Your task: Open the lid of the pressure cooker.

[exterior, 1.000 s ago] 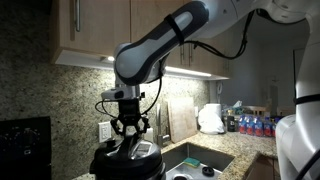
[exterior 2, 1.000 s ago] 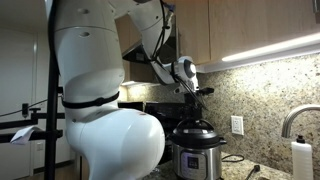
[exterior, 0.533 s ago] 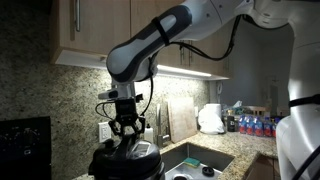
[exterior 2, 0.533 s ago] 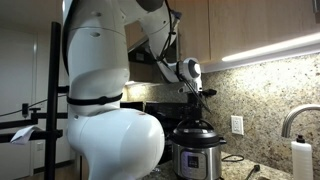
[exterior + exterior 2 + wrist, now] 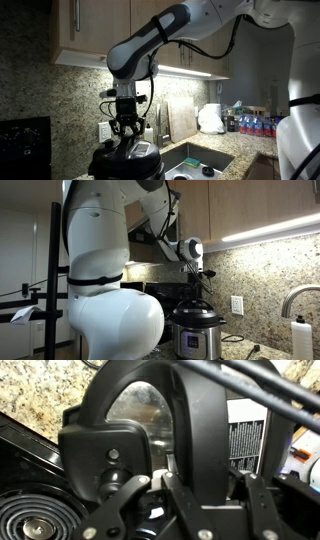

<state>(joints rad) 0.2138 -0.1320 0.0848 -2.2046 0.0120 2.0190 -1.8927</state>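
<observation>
The pressure cooker (image 5: 197, 340) stands on the counter by the granite wall, steel body with a control panel; it also shows as the dark pressure cooker (image 5: 128, 165). Its domed black lid (image 5: 197, 314) sits on top, seen from the other side as the lid (image 5: 131, 152). My gripper (image 5: 130, 136) comes straight down onto the lid's raised top handle, as the gripper (image 5: 197, 293) also shows. In the wrist view the broad black handle (image 5: 203, 430) runs between the fingers (image 5: 128, 508), and the gripper (image 5: 196, 495) is shut on it. Whether the lid has left the rim I cannot tell.
A black stove (image 5: 24, 142) with a coil burner (image 5: 35, 525) stands right beside the cooker. A sink (image 5: 196, 160) with a faucet (image 5: 296, 298) lies on its other side. Wall cabinets (image 5: 95, 30) hang above. A soap bottle (image 5: 301, 338) and several bottles (image 5: 252, 124) stand on the counter.
The arm's upper links have swung a little, while the gripper stays closed on the handle at almost the same spot. The lid shows no clear movement.
</observation>
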